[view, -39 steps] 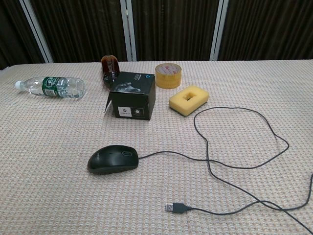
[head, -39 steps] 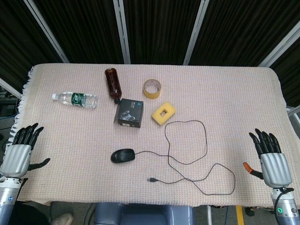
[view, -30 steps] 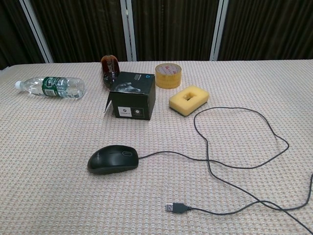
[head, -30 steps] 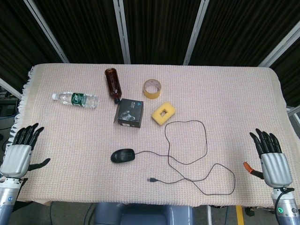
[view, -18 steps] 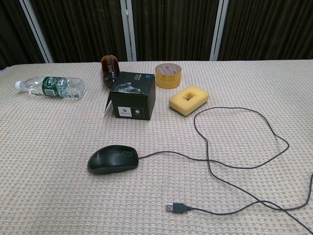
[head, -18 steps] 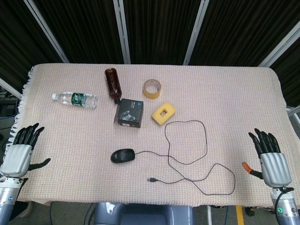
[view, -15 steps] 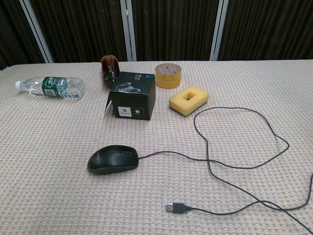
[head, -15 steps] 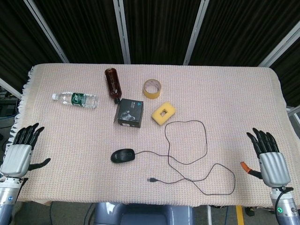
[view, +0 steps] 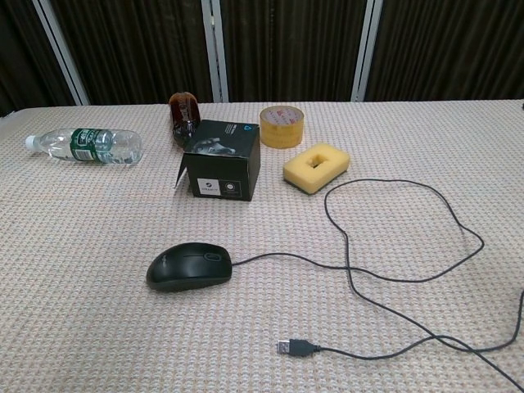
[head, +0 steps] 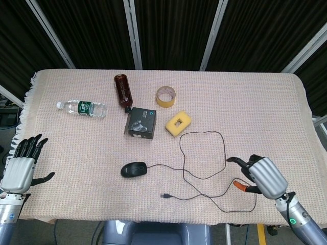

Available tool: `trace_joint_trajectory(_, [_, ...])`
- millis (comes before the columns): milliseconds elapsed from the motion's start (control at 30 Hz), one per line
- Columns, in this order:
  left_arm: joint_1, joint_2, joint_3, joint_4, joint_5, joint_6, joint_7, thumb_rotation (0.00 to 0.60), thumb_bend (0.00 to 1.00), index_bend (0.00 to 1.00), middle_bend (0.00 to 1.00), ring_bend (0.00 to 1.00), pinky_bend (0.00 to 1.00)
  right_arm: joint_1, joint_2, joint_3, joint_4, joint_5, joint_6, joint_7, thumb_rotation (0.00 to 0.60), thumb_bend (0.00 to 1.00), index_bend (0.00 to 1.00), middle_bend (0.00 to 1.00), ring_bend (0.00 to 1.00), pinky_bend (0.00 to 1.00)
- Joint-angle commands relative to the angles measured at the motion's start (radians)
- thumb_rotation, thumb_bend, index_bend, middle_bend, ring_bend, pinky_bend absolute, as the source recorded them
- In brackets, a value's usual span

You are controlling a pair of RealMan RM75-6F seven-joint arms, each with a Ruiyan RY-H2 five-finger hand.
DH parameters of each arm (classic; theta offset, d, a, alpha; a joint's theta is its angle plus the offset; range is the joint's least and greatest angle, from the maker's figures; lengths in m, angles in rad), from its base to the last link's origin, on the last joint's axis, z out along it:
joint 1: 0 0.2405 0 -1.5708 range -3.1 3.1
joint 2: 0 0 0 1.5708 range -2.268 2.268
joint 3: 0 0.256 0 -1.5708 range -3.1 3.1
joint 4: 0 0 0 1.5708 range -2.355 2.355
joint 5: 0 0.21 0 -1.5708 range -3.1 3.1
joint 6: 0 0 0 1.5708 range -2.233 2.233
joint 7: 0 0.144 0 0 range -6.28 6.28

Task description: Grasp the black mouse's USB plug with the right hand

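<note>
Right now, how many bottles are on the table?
2, both lying down at the far left: a clear bottle near the edge, and a brown bottle behind the black box.

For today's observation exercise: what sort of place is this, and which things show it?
Probably a robot test bench: a cloth-covered table before dark curtains, with unrelated items such as a mouse and tape roll, and robot hands at its edge.

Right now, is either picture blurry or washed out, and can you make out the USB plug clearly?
Head view: evenly lit, no glare, USB plug small but distinct; right hand slightly soft. Chest view: sharp, plug's metal tip clearly visible, faint shadows only.
</note>
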Motion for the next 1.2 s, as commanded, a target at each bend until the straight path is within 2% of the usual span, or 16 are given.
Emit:
trace_joint_trajectory(33, [0.0, -0.001, -0.002, 0.0, -0.004, 0.0, 0.002, 0.6, 0.13, 0.08, 0.0, 0.0, 0.0, 0.048, 0.004, -0.014, -0.047, -0.022, -0.077, -0.013, 0.6, 0.14, 0.38, 1.0, 0.99, 0.71])
trace_joint_trajectory(233, [0.002, 0.001, -0.003, -0.002, -0.008, 0.001, 0.0, 0.6, 0.13, 0.08, 0.0, 0.0, 0.0, 0.106, -0.031, -0.018, -0.1, -0.001, -0.196, -0.077, 0.6, 0.14, 0.42, 1.0, 1.0, 0.75])
trace_joint_trajectory(433, [0.003, 0.003, -0.001, -0.002, -0.008, 0.0, -0.003, 0.6, 0.13, 0.08, 0.0, 0.0, 0.0, 0.157, -0.127, -0.018, -0.14, 0.054, -0.326, -0.188, 0.6, 0.16, 0.41, 1.0, 1.0, 0.75])
trace_joint_trajectory(633, [0.002, 0.007, 0.0, -0.003, -0.008, -0.005, -0.014, 0.6, 0.13, 0.08, 0.0, 0.0, 0.0, 0.192, -0.228, 0.0, -0.173, 0.157, -0.433, -0.322, 0.6, 0.16, 0.41, 1.0, 1.0, 0.76])
trace_joint_trajectory(933, [0.002, 0.012, 0.004, -0.005, -0.001, -0.008, -0.029, 0.6, 0.13, 0.09, 0.0, 0.0, 0.0, 0.209, -0.362, 0.032, -0.185, 0.35, -0.492, -0.518, 0.6, 0.16, 0.43, 1.0, 1.0, 0.76])
trace_joint_trajectory(1200, [0.001, 0.014, 0.005, -0.007, 0.001, -0.01, -0.036, 0.6, 0.12, 0.09, 0.0, 0.0, 0.0, 0.224, -0.463, 0.027, -0.141, 0.409, -0.489, -0.573, 0.6, 0.16, 0.43, 1.0, 1.0, 0.76])
